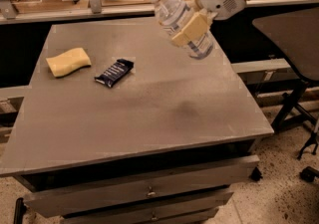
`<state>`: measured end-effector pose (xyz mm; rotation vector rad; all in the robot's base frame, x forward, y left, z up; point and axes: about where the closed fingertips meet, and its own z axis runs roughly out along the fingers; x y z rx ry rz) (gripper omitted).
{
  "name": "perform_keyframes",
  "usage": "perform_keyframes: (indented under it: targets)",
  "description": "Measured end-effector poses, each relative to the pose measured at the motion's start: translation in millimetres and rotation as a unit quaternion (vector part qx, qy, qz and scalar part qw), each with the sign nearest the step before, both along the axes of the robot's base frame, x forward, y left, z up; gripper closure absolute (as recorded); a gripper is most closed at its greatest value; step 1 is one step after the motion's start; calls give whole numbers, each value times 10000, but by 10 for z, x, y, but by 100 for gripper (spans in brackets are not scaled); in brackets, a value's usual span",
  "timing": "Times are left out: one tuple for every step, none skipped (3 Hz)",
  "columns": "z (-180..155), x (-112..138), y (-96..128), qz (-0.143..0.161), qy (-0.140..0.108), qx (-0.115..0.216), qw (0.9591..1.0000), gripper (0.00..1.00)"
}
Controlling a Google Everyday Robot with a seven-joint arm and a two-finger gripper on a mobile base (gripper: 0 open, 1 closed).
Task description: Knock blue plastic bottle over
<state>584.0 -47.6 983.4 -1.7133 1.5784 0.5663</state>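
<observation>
Because the blue plastic bottle (168,11) hangs steeply tilted, cap toward the far edge, apparently clear of the tabletop (149,118) near the far right corner, a release from here could send it bouncing or rolling off the right edge instead of settling on its side; a slipping grasp would cause the same. The gripper (189,16), above that corner, is closed around the bottle's middle, 1 tan finger (192,28) pressed across its near face.
</observation>
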Motion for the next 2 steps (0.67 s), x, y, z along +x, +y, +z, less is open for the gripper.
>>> perform_keyframes:
  targets:
    - [-263,159,-69,-307,237,-1183,9922,100]
    - [-544,133,-135,-425,476,-2271,9718,100]
